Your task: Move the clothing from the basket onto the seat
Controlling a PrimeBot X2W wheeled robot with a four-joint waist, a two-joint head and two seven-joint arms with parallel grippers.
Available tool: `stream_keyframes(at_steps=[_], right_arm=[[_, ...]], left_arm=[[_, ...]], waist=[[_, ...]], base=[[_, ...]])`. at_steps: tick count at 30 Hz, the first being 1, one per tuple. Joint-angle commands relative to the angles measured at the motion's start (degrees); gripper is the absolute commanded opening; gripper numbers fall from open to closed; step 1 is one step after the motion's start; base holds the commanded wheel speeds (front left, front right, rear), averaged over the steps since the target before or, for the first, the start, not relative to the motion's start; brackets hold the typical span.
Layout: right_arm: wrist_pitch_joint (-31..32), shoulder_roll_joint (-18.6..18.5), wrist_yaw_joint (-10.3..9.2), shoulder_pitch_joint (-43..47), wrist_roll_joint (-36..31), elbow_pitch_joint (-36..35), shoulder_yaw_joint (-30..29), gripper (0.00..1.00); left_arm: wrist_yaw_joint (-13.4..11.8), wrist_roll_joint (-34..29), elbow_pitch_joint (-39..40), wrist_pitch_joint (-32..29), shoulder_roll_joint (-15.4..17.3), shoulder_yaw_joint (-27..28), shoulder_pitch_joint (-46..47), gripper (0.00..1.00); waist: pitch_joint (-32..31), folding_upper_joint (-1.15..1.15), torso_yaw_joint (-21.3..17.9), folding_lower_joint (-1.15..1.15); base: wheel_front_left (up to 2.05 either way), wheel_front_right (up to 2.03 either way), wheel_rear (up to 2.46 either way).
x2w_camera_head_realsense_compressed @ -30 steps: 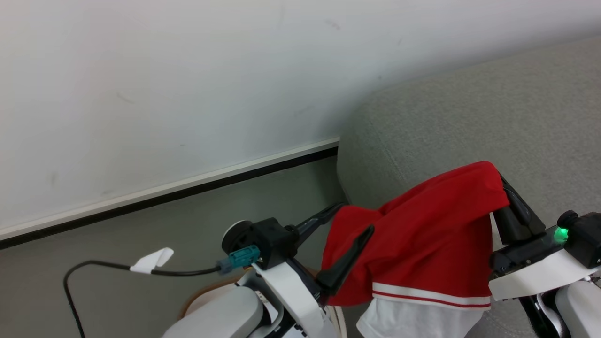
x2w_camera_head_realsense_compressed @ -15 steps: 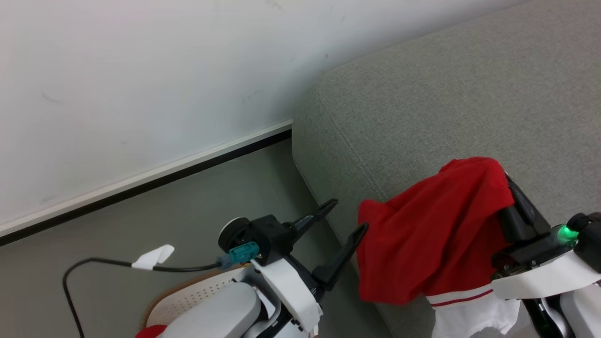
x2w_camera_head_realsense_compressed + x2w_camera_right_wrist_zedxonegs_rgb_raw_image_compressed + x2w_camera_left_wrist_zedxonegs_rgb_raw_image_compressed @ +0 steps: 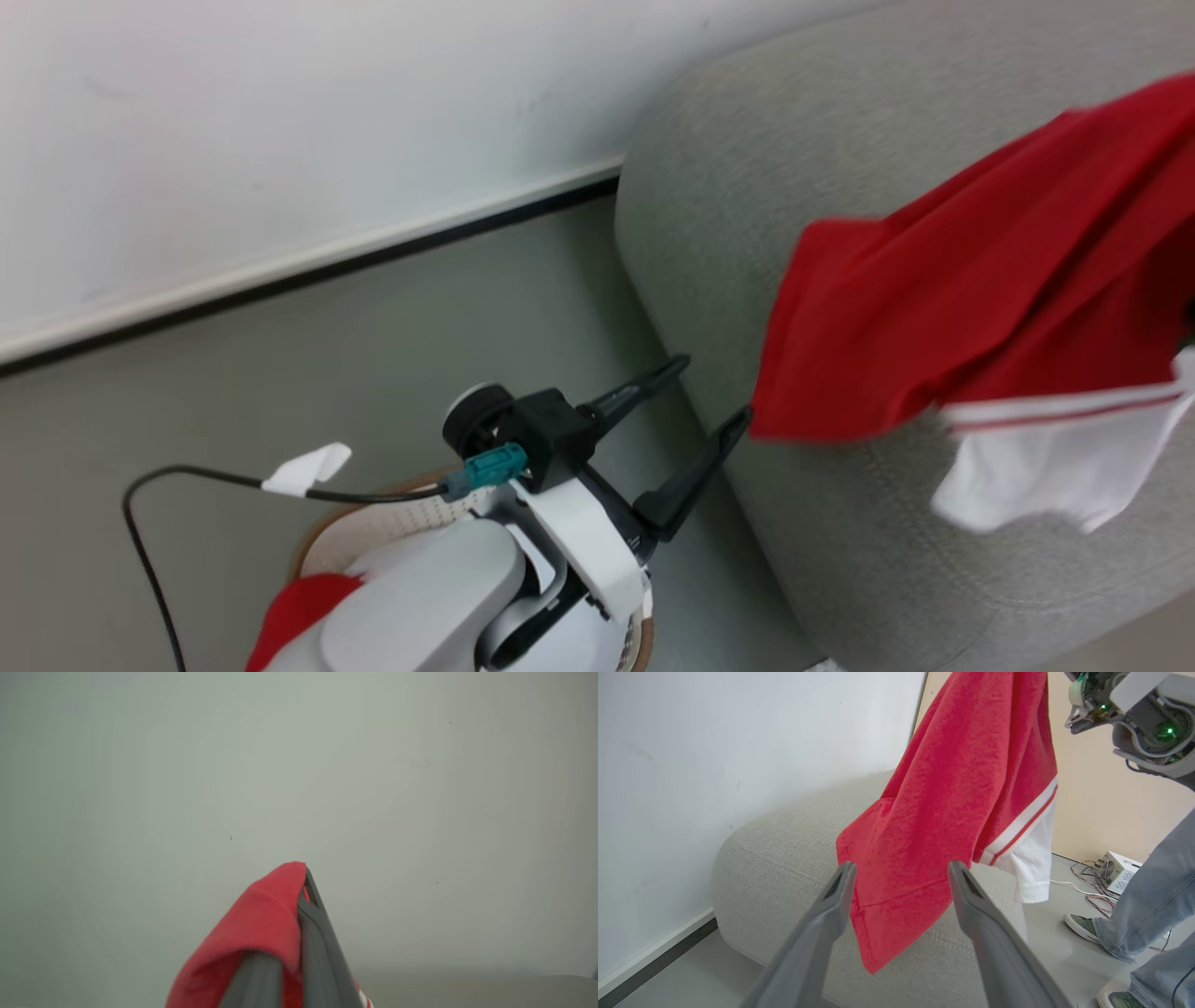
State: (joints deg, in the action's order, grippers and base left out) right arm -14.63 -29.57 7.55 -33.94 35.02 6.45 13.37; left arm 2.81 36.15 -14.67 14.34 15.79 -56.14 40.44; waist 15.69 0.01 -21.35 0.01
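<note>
A red garment with a white, red-striped hem, the clothing [image 3: 980,299], hangs in the air over the left end of the grey seat [image 3: 738,205]. My right gripper [image 3: 306,884] is shut on its top fold, with red cloth [image 3: 261,924] draped over the fingers. The left gripper [image 3: 717,387] stands open beside the seat's corner, just left of the hanging cloth and apart from it; in the left wrist view the clothing [image 3: 962,788] dangles beyond its spread fingers [image 3: 901,865]. More red clothing [image 3: 294,607] lies in the basket [image 3: 392,518] under my left arm.
A white wall with a dark skirting [image 3: 373,257] runs behind the grey floor and the seat [image 3: 784,858]. A black cable with a white tag [image 3: 303,467] trails from my left wrist. A person's legs in jeans [image 3: 1157,896] stand right of the seat, near a white box with wires [image 3: 1120,870].
The head camera has swung and tilted. The right gripper has carried the red garment up and to the right, away from the left gripper and further over the seat. The left gripper stays open.
</note>
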Motion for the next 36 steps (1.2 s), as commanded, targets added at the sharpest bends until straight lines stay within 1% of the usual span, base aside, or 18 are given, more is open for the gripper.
stream_keyframes(at_steps=[1, 2, 5, 6, 9, 14, 18, 20, 23, 27, 29, 32, 36], right_arm=[[0.5, -1.1, -0.12, -2.8, 1.9, 0.1, -1.4, 0.0], [0.5, -1.1, -0.12, -2.8, 1.9, 0.1, -1.4, 0.0], [1.7, -4.2, -0.12, -6.7, 4.5, 1.9, -4.0, 0.0], [2.3, -5.6, -0.12, -8.2, 4.7, 2.7, -4.5, 0.0], [3.6, -8.2, -0.12, -12.7, 6.6, 5.1, -5.9, 0.0], [4.7, -13.3, -0.12, -21.0, 8.5, 10.7, -10.2, 0.0], [5.0, -16.8, -0.12, -27.1, 8.2, 16.3, -13.8, 0.0], [5.5, -18.0, -0.12, -29.0, 7.6, 19.3, -14.3, 0.0], [7.2, -17.9, -0.12, -29.7, 6.5, 23.1, -11.8, 0.0], [8.6, -15.7, -0.12, -27.9, 6.9, 28.1, -7.9, 0.0], [10.4, -14.2, -0.12, -26.6, 7.6, 30.7, -5.3, 0.0], [15.6, -12.2, -0.12, -25.2, 9.8, 34.3, -0.9, 0.0], [22.1, -11.3, -0.12, -23.6, 12.2, 38.0, 4.0, 0.0]], left_arm=[[0.0, -0.8, 0.7, -0.5, 1.0, 0.3, 1.4, 1.0], [0.0, -0.8, 0.7, -0.5, 1.0, 0.3, 1.4, 1.0], [0.1, -1.5, 1.8, -1.3, 1.7, 0.2, 2.8, 1.0], [0.2, -1.7, 2.2, -1.6, 2.0, 0.2, 3.3, 1.0], [0.2, -2.3, 3.4, -2.7, 3.0, 0.3, 4.8, 1.0], [0.2, -3.0, 5.3, -3.7, 3.4, 0.2, 7.1, 1.0], [0.0, -3.7, 6.1, -3.9, 3.4, 0.3, 8.5, 1.0], [0.0, -3.8, 6.2, -3.7, 3.3, 0.3, 8.8, 1.0], [0.0, -3.7, 5.9, -3.2, 3.3, 0.4, 8.8, 1.0], [0.1, -3.2, 5.2, -2.6, 2.9, 0.4, 8.3, 1.0], [0.2, -3.0, 4.9, -2.3, 2.6, 0.3, 8.3, 1.0], [0.1, -2.8, 4.4, -1.9, 2.4, 0.4, 8.1, 1.0], [0.2, -2.3, 3.6, -1.5, 2.0, 0.3, 7.2, 1.0]], waist=[[4.4, -0.01, 3.1, -0.01], [4.4, -0.01, 3.1, -0.01], [7.9, -0.01, 4.9, -0.01], [9.1, -0.01, 5.4, -0.01], [12.7, -0.01, 7.0, -0.01], [17.8, -0.01, 9.7, -0.01], [20.8, -0.01, 11.8, -0.01], [21.6, -0.01, 12.7, -0.01], [22.2, -0.01, 13.6, -0.01], [22.4, -0.01, 14.3, -0.01], [22.3, -0.01, 14.5, -0.01], [21.9, -0.01, 14.6, -0.01], [20.8, -0.01, 14.3, -0.01]], base=[[0.0, 0.0, 0.0], [0.0, 0.0, 0.0], [0.0, 0.0, 0.0], [0.0, 0.0, 0.0], [0.0, 0.0, 0.0], [0.0, 0.0, 0.0], [0.0, 0.0, 0.0], [0.0, 0.0, 0.0], [0.0, 0.0, 0.0], [0.0, 0.0, 0.0], [0.0, 0.0, 0.0], [0.0, 0.0, 0.0], [0.0, 0.0, 0.0]])
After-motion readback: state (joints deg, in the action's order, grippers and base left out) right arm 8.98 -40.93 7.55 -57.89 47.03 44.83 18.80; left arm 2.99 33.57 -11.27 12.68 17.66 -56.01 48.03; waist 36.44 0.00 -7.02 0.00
